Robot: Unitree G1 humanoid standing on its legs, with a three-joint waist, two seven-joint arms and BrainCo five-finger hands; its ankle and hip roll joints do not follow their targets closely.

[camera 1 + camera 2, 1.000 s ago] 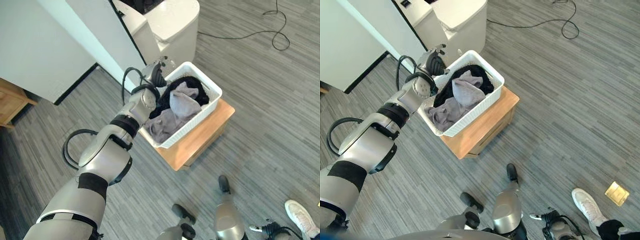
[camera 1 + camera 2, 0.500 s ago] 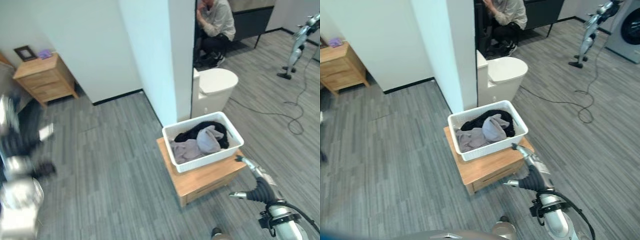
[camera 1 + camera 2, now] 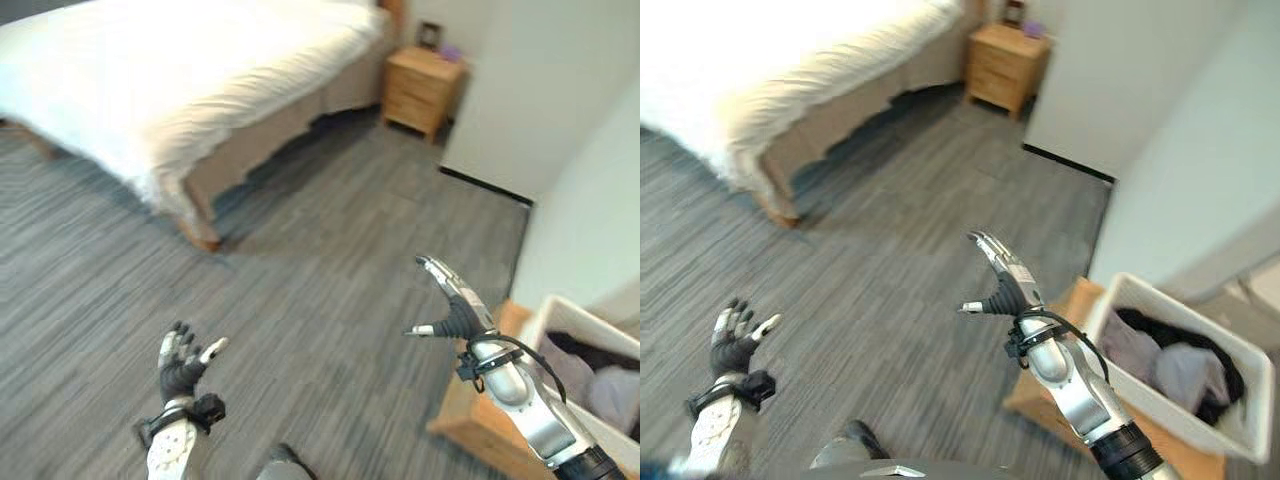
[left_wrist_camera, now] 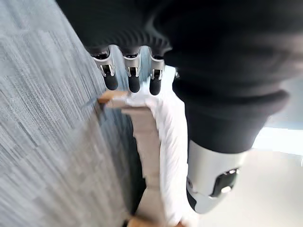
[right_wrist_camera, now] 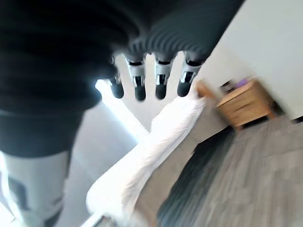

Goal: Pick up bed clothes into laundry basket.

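— What do the head views give you?

— A bed with white bedding stands at the far left, a wooden nightstand beside its head against the white wall. The left hand is raised low over the grey floor, fingers spread and empty. The right hand is up mid-view, fingers straight, thumb out, holding nothing. To the right, the white laundry basket sits on a low wooden worktop with grey and black clothes inside.

— And the left wrist view?

— Straight dark-tipped fingers over the floor, with the bed's white bedding past them.

— The right wrist view?

— Fingers extended, nothing in them; beyond, what looks like the same bed and the nightstand, though it's smeared.
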